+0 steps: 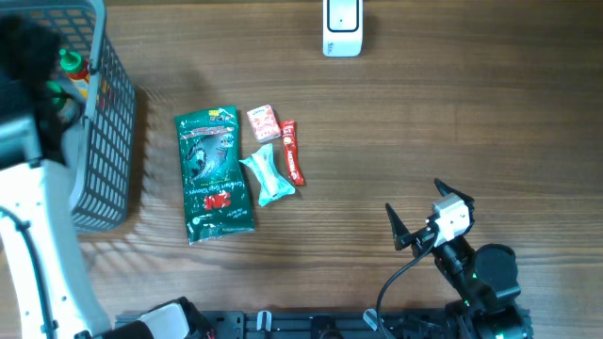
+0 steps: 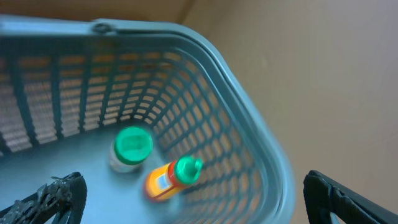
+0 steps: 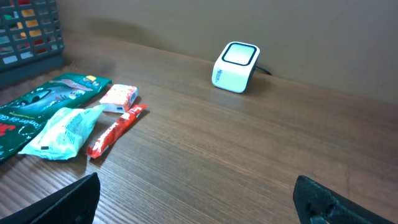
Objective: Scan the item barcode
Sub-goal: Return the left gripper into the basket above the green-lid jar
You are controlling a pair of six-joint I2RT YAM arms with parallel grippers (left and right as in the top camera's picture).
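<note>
Left gripper [image 2: 196,202], fingers cut off at the frame edge, hung open over the basket [image 2: 249,81]; a blurred bottle [image 2: 169,179] lay inside. Right gripper [image 1: 415,196] stood open, well apart from the scanner [image 1: 341,26].

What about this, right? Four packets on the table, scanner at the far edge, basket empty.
Wrong on the basket: it is not empty. The left wrist view shows a green-lidded jar and an orange bottle with a green cap inside it. The four packets on the table and the scanner at the far edge are right.
</note>
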